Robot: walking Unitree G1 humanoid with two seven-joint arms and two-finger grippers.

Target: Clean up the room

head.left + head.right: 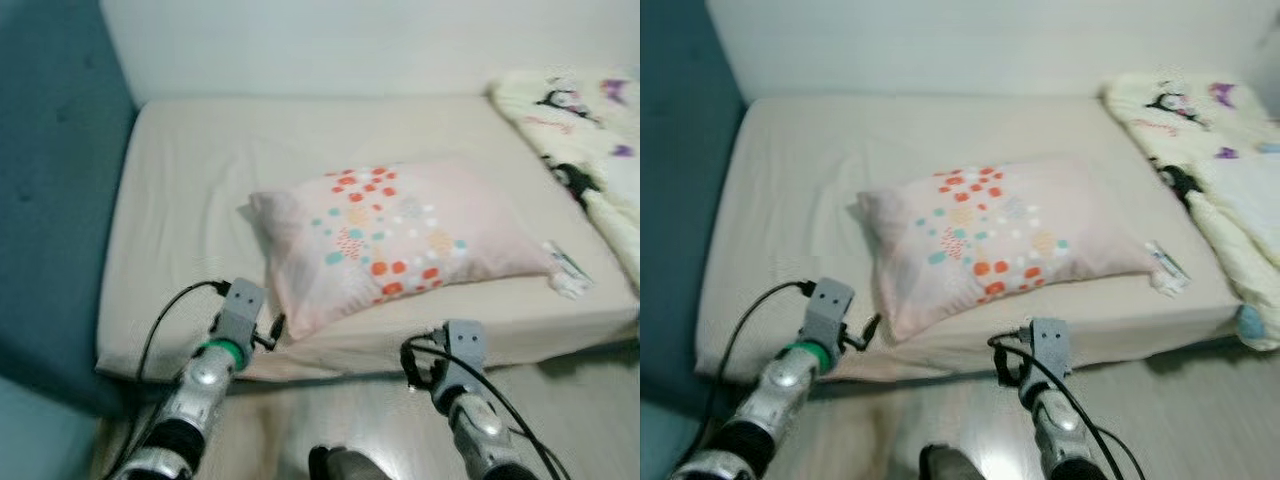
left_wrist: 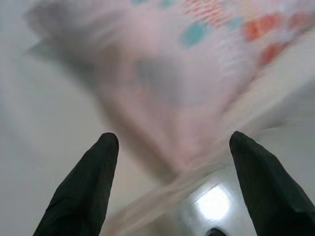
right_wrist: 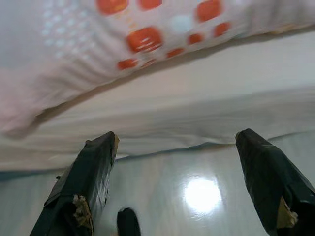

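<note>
1. Left eye view: you are looking down at a pillow [image 1: 390,235] lying at a slant on the near half of the bed [image 1: 190,170], with its near left corner close to the mattress edge. It is pale pink with a band of orange, teal and white dots. Judge it as light, soft and floppy; it is likely to sag wherever you are not supporting it. The left gripper [image 1: 268,333] is hanging just off that near corner, and the right gripper [image 1: 418,362] is sitting below the mattress edge, over the floor [image 1: 300,420]. From here you cannot tell how wide either pincer stands.

2. Right eye view: a printed blanket [image 1: 1210,170] is bunching at the bed's right side, and a small wrapper-like item [image 1: 1167,268] is lying just beside the pillow's right end.

3. Left wrist view: the two fingers [image 2: 83,191] are standing wide apart and holding nothing, aiming at the blurred pillow corner [image 2: 167,88]. You would do best pinching a thick fold of that corner, since the smooth cover may slip.

4. Right wrist view: the fingers [image 3: 83,182] are spread wide and empty too, pointing at the mattress side, with the pillow's [image 3: 147,39] long edge above.
</note>
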